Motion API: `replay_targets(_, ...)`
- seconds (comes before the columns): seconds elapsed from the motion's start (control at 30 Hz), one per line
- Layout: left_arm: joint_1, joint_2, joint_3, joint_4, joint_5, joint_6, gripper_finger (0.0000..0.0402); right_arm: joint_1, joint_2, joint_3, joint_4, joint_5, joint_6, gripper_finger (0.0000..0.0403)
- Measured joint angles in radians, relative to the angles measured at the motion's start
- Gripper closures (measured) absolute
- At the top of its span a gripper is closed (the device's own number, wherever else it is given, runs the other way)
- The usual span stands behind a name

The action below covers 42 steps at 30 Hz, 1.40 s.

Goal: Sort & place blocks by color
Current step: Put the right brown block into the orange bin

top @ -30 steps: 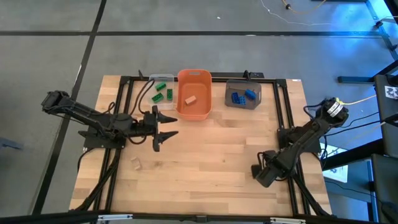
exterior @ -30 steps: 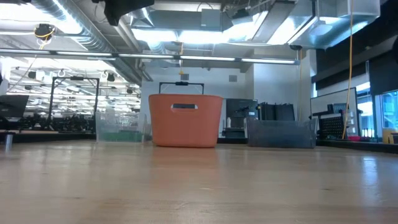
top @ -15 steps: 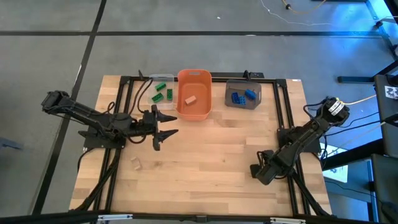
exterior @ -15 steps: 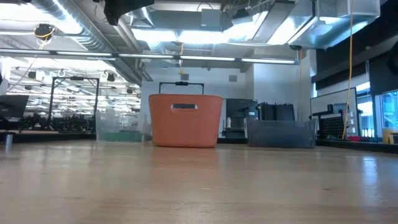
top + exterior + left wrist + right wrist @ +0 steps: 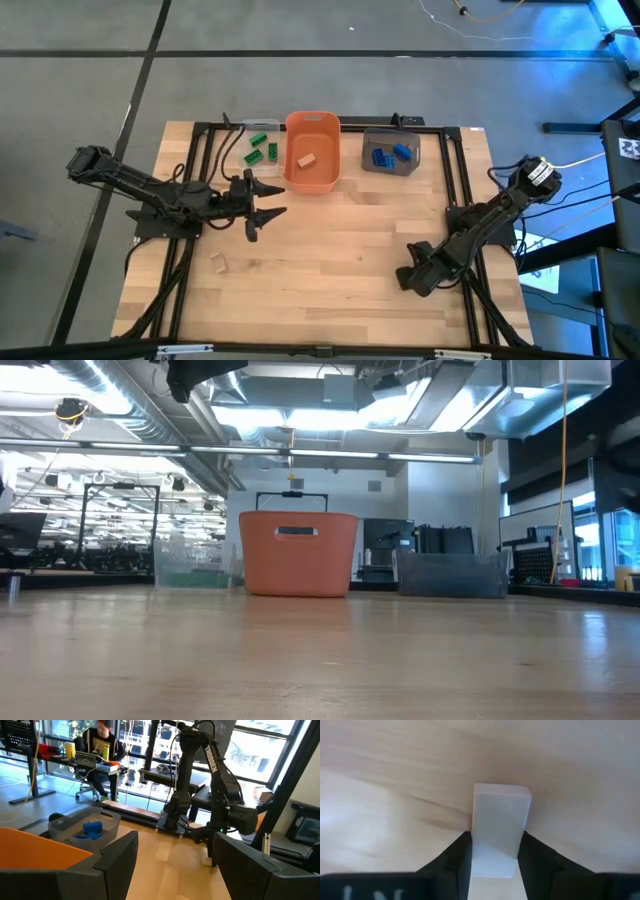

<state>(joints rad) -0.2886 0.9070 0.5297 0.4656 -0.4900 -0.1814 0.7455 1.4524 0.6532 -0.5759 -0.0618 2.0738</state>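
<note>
Two dark, near-black arms with slim jointed links.

Left arm (image 5: 150, 195): black links, bulky rounded joint housing at its outer end, black cables looping beside it over the black frame. Left gripper (image 5: 262, 212) has two dark pointed fingers (image 5: 275, 213); in the left wrist view they are broad, flat, matte-black slabs (image 5: 117, 857) with angled edges.

Right arm (image 5: 490, 220): same black build, with a round silver-white cap at the far joint and a thin yellow cable leading off to the right. Upright link bears white "TROSSEN" lettering, seen in the left wrist view (image 5: 212, 762). Right gripper (image 5: 494, 852) fingers (image 5: 455, 857) are black, with faint grey lettering on the housing below.
</note>
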Motion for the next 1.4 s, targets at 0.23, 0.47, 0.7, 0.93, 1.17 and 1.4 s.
replay_targets(0.23, 0.000, 0.000, 0.000, 0.001, 0.077, -0.140, 0.0151, -0.119, -0.058, 0.051, 0.308, 0.298, -0.453, 0.0278)
replay_targets(0.47, 0.004, 0.009, 0.000, 0.001, 0.206, -0.376, 0.0151, -0.353, -0.072, 0.053, 0.877, 0.303, -1.014, 0.0278)
replay_targets(0.7, 0.059, 0.021, 0.000, 0.002, 0.181, -0.400, 0.0151, -0.566, -0.071, 0.053, 1.159, 0.138, -1.296, 0.0278)
replay_targets(0.93, 0.091, 0.078, 0.000, 0.004, 0.163, -0.263, 0.0151, -0.627, -0.070, 0.111, 1.066, 0.085, -1.422, 0.0278)
replay_targets(1.17, 0.092, 0.179, 0.000, 0.179, 0.161, -0.152, 0.0151, -0.627, -0.042, 0.259, 0.806, 0.086, -1.577, 0.0278)
replay_targets(1.4, 0.092, 0.291, 0.000, 0.304, 0.163, -0.102, 0.0151, -0.627, 0.036, 0.396, 0.714, 0.093, -1.708, 0.0278)
